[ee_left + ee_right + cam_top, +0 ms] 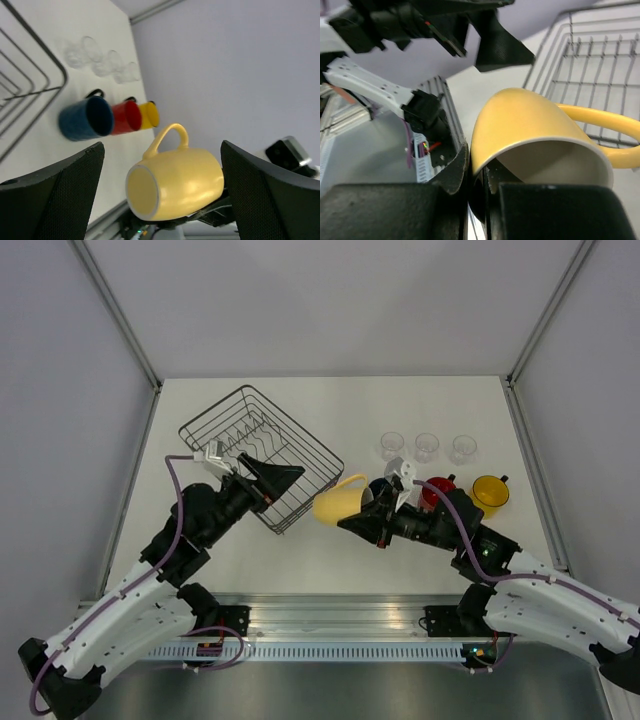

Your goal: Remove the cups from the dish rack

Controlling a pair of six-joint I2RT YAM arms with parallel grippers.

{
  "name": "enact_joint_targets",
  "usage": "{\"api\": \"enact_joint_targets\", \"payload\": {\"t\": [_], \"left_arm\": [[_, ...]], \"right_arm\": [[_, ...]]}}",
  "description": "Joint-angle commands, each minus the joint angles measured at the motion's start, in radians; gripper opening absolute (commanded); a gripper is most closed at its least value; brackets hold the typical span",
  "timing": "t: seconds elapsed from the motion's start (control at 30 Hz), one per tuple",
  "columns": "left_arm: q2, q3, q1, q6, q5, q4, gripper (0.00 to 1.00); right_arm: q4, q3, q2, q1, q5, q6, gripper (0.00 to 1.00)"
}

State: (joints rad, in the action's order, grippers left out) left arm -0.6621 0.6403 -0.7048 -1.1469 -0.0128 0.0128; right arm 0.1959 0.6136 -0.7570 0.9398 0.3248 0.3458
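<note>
Pinching the wall of the pale yellow mug (520,125) at its rim, the right gripper (476,175) has one finger inside the mouth and one outside, jaws closed tight on it. The mug is tipped on its side in the middle of the top view, its base turned toward the left gripper (288,474), its handle toward the far side.

The left gripper's jaws are spread wide and hold nothing; the wide mesh fingers (60,190) stand clear on either side of the mug, not touching it. Just behind them, centre left, sits the dish rack (300,430), its near right corner close to the mug.

Right of the mug stand a dark blue mug (82,120), a red mug (437,490) and an orange-yellow mug (490,490) in a tight row, the blue one partly hidden by the right wrist. Three clear tumblers (427,446) line up beyond them. Bare table (300,560) lies below the mug toward the bottom edge.
</note>
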Motion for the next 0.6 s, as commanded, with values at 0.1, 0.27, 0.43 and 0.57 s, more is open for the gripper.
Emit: {"api": "enact_joint_targets", "payload": {"t": [0.1, 0.27, 0.43, 0.57], "left_arm": [[-0.037, 0.182, -0.004, 0.314, -0.142, -0.243, 1.00], [-0.106, 0.343, -0.004, 0.519, -0.157, -0.468, 1.00], [-0.142, 0.495, -0.004, 0.639, -0.275, -0.687, 1.00], [-0.133, 0.535, -0.004, 0.732, -0.377, -0.813, 1.00]], "right_arm": [[-0.516, 0.271, -0.086, 0.004, -0.251, -0.120, 0.00], [-0.794, 0.380, -0.201, 0.005, -0.362, -0.096, 0.00], [-0.943, 0.422, -0.291, 0.025, -0.431, -0.053, 0.00], [-0.984, 0.413, -0.341, 0.057, -0.509, -0.018, 0.00]]}}
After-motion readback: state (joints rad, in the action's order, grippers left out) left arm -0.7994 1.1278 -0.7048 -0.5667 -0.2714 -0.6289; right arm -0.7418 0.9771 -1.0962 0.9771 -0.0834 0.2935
